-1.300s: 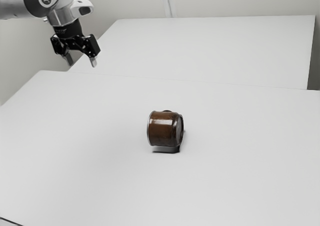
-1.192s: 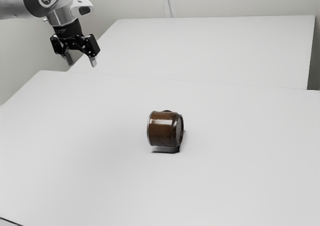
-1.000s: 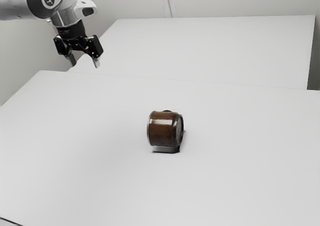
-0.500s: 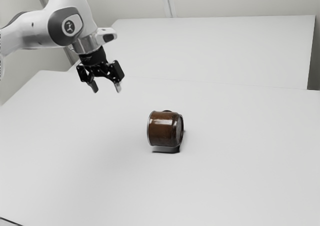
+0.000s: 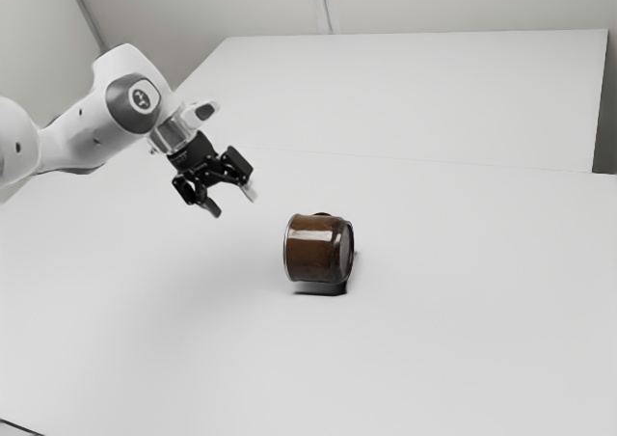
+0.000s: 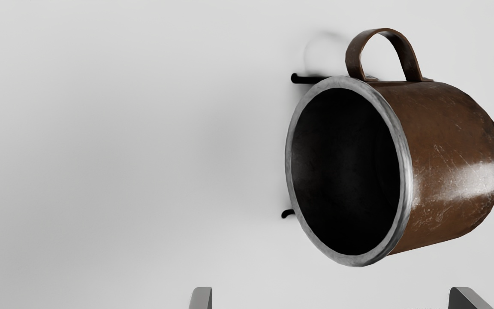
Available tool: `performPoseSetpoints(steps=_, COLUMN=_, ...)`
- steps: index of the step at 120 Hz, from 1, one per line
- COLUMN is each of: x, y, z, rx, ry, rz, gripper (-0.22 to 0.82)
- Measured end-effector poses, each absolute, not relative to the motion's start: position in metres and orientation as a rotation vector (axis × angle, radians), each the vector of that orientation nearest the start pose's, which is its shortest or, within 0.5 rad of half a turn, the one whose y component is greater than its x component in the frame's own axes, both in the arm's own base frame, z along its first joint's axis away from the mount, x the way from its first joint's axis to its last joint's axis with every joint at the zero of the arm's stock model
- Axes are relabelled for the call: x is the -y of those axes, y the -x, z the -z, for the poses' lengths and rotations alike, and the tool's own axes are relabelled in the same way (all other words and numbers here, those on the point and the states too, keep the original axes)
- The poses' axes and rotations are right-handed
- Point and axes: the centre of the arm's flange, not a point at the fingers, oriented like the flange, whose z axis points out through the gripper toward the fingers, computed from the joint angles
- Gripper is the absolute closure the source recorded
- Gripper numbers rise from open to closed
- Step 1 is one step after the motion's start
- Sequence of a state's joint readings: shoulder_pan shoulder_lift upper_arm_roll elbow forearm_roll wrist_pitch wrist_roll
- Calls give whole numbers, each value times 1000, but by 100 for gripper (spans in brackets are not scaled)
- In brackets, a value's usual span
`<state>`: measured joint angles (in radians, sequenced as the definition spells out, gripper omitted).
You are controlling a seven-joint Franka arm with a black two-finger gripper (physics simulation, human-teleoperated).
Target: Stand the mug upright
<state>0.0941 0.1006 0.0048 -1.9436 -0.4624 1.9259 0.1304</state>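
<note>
My gripper [image 5: 232, 202] hangs above the table, up and to the exterior view's left of the mug, its fingers wide apart. The brown metal mug [image 5: 316, 249] lies on its side, its silver-rimmed mouth toward the gripper's side and its base toward the exterior view's right. In the wrist view the gripper [image 6: 330, 298] stands open with nothing held. Beyond the fingertips the mug [image 6: 453, 159] shows its dark inside and its handle, which sticks out on the side away from the fingers.
A dark, thin support or shadow [image 5: 323, 288] lies under the mug. The white table [image 5: 463, 320] stretches around it, with another white surface [image 5: 415, 94] behind. A dark line [image 5: 19, 426] crosses the near corner at the exterior view's left.
My hand has moved down and toward the exterior view's right, closer to the mug, and has tilted so that its fingers point more toward it. The mug has stayed where it was.
</note>
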Motion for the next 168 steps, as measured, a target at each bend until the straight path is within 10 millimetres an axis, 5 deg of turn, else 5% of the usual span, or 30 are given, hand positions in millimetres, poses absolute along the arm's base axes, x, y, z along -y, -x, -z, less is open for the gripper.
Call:
performPoseSetpoints(steps=15, x=-15, y=-570, z=-401, rx=168, ry=3646, rz=-87, gripper=0)
performPoseSetpoints(steps=69, x=-27, y=-587, z=-331, rx=-39, ry=3917, rz=152, gripper=0)
performPoseSetpoints(steps=153, x=8, y=-581, z=-292, rx=2, ry=4318, rz=75, gripper=0)
performPoseSetpoints(steps=168, x=13, y=-581, z=-284, rx=29, ry=4360, rz=49, gripper=10)
